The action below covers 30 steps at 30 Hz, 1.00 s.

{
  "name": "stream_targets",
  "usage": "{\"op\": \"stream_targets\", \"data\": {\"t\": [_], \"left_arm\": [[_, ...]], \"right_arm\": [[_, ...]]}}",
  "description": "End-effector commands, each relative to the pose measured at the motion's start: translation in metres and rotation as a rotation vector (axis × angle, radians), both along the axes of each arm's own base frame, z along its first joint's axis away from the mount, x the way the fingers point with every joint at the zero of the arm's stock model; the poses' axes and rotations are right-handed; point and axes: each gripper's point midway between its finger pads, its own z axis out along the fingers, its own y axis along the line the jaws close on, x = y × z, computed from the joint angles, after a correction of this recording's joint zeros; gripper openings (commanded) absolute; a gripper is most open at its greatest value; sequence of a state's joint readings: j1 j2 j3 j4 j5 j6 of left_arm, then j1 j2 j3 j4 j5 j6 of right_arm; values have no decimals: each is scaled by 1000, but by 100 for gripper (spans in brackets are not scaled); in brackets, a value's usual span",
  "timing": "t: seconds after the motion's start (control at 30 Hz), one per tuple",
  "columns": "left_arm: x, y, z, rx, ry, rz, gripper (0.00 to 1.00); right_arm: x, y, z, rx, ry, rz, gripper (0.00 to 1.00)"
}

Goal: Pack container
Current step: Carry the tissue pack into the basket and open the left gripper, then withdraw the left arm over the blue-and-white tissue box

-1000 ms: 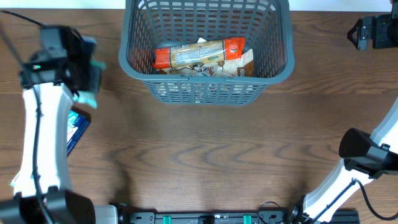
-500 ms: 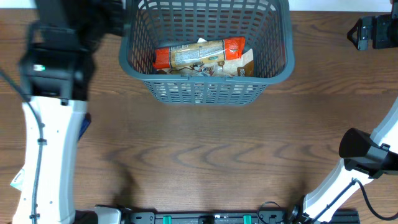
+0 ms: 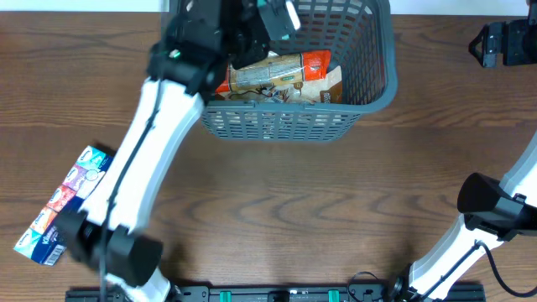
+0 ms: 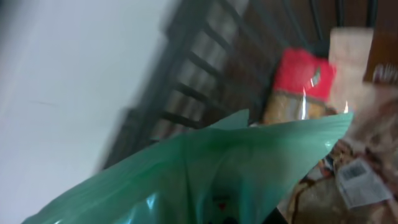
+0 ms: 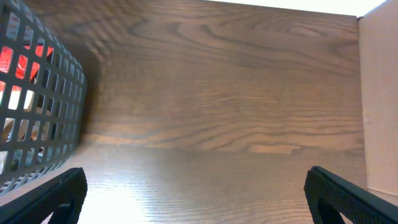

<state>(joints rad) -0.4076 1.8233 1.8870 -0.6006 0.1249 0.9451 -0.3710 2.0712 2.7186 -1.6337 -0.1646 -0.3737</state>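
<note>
The wood-grain desk (image 3: 277,210) is carrying the container (image 3: 268,126) at the top centre of the overhead frame, with open surface lying in front of it and a blue packet (image 3: 63,201) at the lower left. The left tool (image 3: 267,21) is hanging over the container's upper-left part, clenching a green packet (image 4: 205,168) just above an orange packet (image 3: 268,71) that is lying long axis left to right. The right tool (image 5: 196,199) is sitting released at the upper right, well apart, so the drop is looking like the left arm's.

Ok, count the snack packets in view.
4: blue packet on the table, green packet in the left gripper, orange packet and beige packet in the basket; more may be hidden.
</note>
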Motion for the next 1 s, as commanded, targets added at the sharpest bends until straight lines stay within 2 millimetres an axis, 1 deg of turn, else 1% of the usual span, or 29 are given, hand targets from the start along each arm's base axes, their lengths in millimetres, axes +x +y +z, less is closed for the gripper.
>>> {"op": "stream_targets", "data": {"t": [0.0, 0.17, 0.3, 0.37, 0.43, 0.47, 0.5, 0.53, 0.63, 0.73, 0.87, 0.9, 0.97], "left_arm": [[14, 0, -26, 58, 21, -22, 6], [24, -3, -85, 103, 138, -21, 6], [29, 1, -129, 135, 232, -10, 6], [29, 3, -136, 141, 252, -5, 6], [29, 6, -137, 131, 259, 11, 7], [30, 6, -136, 124, 261, 20, 23], [30, 8, -134, 119, 259, 31, 53], [31, 10, -131, 109, 258, 48, 68], [30, 14, -114, 68, 244, 93, 72], [28, 22, -85, 61, 187, 131, 77], [17, 40, -24, 46, 67, 196, 78], [11, 46, -4, 29, 29, 225, 78], [-2, 58, 30, 14, -32, 259, 79]], "right_arm": [[0, 1, 0, 2, 1, 10, 99], [-1, 1, -1, 4, 5, 10, 99], [-1, 1, -1, 4, 6, 10, 99], [-1, 1, -1, 5, 7, 10, 99], [-2, 1, -1, 5, 8, 10, 99], [-2, 1, -2, 6, 9, 10, 99], [-2, 2, -2, 6, 10, 10, 99], [-2, 2, -2, 6, 11, 10, 99], [-3, 2, -2, 7, 14, 10, 99], [-3, 2, -2, 7, 13, 10, 99], [-3, 2, -2, 7, 13, 10, 99], [-3, 2, -2, 7, 12, 10, 99], [-2, 2, -2, 7, 12, 10, 99]]}}
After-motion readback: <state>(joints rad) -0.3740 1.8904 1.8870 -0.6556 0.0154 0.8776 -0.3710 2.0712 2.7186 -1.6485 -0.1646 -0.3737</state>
